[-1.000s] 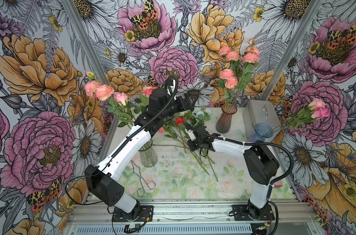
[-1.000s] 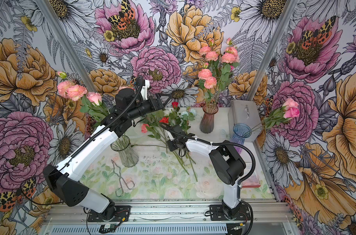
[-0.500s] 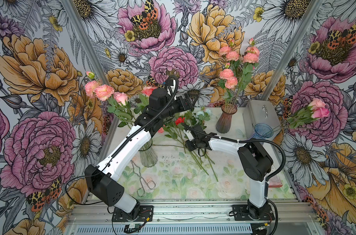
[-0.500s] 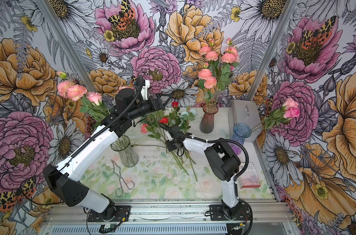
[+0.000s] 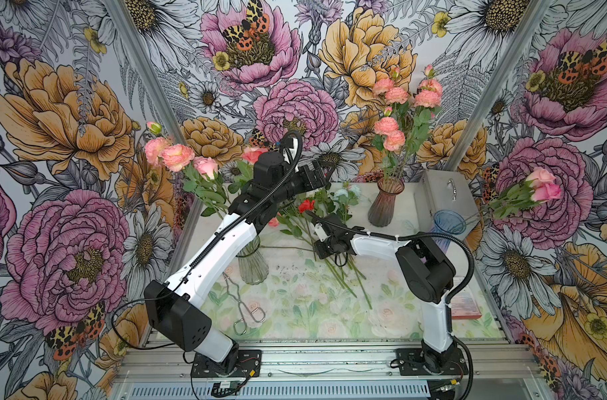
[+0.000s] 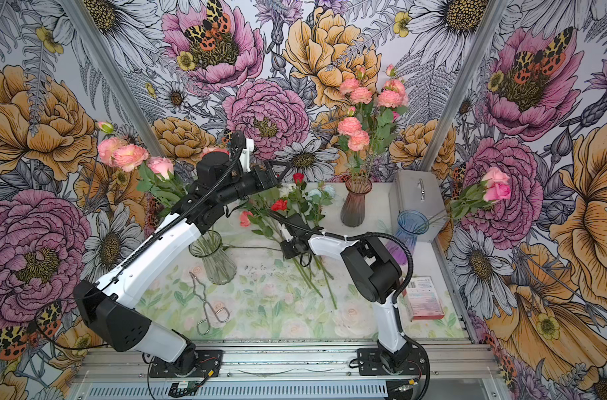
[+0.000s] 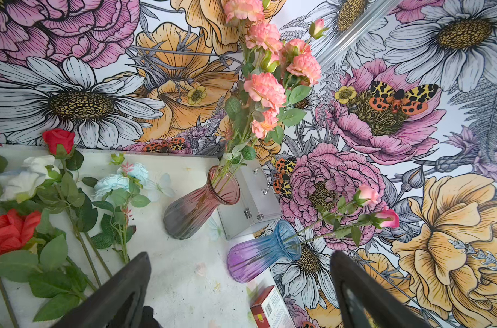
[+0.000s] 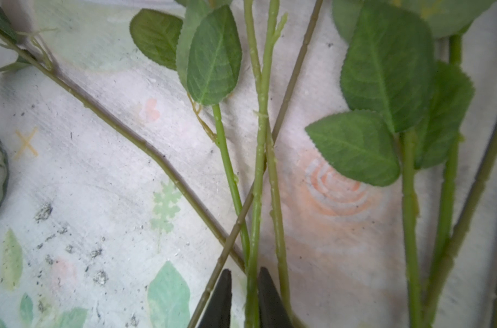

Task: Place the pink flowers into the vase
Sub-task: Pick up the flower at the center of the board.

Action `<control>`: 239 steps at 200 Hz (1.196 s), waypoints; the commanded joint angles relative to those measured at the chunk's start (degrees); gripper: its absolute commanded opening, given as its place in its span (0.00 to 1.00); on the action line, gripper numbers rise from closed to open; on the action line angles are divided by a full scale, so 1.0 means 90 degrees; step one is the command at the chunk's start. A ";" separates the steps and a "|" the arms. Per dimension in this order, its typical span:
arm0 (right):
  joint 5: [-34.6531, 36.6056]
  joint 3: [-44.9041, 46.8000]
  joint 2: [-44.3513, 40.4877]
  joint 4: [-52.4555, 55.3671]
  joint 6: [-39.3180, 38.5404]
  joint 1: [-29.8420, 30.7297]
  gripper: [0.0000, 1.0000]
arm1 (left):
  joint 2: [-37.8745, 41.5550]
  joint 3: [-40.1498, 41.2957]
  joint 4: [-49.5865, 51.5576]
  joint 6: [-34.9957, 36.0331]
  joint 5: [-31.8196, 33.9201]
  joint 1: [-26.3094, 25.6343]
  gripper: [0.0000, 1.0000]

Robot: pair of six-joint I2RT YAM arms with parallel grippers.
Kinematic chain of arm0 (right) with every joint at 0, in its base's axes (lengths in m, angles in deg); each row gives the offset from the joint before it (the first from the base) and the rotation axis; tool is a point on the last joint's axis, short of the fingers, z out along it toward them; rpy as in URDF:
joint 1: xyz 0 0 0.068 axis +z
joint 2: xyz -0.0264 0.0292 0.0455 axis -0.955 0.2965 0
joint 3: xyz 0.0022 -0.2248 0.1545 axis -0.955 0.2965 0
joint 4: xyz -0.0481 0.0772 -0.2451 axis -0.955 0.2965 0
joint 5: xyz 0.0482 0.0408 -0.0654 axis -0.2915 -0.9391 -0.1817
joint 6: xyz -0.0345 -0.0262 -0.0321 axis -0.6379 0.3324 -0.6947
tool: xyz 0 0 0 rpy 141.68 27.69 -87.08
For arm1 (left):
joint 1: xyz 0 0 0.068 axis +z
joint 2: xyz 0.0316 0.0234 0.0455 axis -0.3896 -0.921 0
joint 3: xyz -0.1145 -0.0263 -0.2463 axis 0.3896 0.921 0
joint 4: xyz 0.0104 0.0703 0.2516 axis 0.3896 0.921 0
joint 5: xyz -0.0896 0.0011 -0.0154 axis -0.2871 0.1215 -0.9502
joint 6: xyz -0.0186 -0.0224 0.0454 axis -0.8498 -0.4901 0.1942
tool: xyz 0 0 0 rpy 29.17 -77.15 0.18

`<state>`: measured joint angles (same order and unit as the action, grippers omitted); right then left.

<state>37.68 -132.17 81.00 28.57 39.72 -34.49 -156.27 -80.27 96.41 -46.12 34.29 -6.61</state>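
**A:** Where's the right gripper point(image 8: 245, 271)?

**B:** Down on the tabletop point(image 5: 295, 311), jaws drawn nearly together around one pale green stem point(image 8: 258, 176) in the loose pile. I cannot tell whether it's pinched, or which bloom it carries. The left gripper point(image 7: 241, 298) hangs spread and empty above the flower heads.

**A:** Progress?

**B:** Well along, I'd say. Pink flowers point(image 5: 177, 157) stand in the clear vase point(image 5: 252, 266), the rose-tinted vase point(image 5: 381, 206) and the blue vase point(image 5: 447, 225). One pink bloom point(image 6: 245, 219) lies flat.

**A:** Obstacles?

**B:** Crossed stems, with red roses point(image 5: 306, 205) and pale blue blooms point(image 5: 347, 192) tangled alongside. The tongs point(image 5: 245, 304) and metal case point(image 5: 447, 194) sit clear.
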 commanded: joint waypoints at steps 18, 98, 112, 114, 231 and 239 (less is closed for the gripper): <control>0.0007 -0.0077 0.0022 -0.0031 0.0037 -0.0003 0.19 | 0.0135 0.0057 0.0007 -0.0088 -0.0063 0.0050 0.99; 0.0031 -0.0059 -0.0098 -0.0042 0.0133 0.0060 0.00 | 0.0141 0.0101 0.0007 -0.0169 -0.0063 0.0098 0.99; 0.0055 0.0011 -0.0397 -0.0030 0.0149 0.0038 0.00 | 0.0140 0.0084 0.0007 -0.0213 -0.0088 0.0104 0.98; 0.0060 0.0022 -0.0447 -0.0033 0.0143 0.0037 0.00 | 0.0135 0.0082 0.0007 -0.0214 -0.0084 0.0107 0.99; 0.0280 0.0923 -0.3108 0.0480 -0.0034 -0.0489 0.00 | -0.0010 0.0326 0.0027 -0.0751 -0.0302 -0.0074 0.98; 0.0337 0.1005 -0.3230 0.0476 -0.0030 -0.0517 0.00 | -0.0035 0.0321 0.0022 -0.0817 -0.0296 -0.0069 0.99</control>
<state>38.79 -125.13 54.42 31.41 40.50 -38.43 -156.33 -77.87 96.80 -51.26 33.44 -6.83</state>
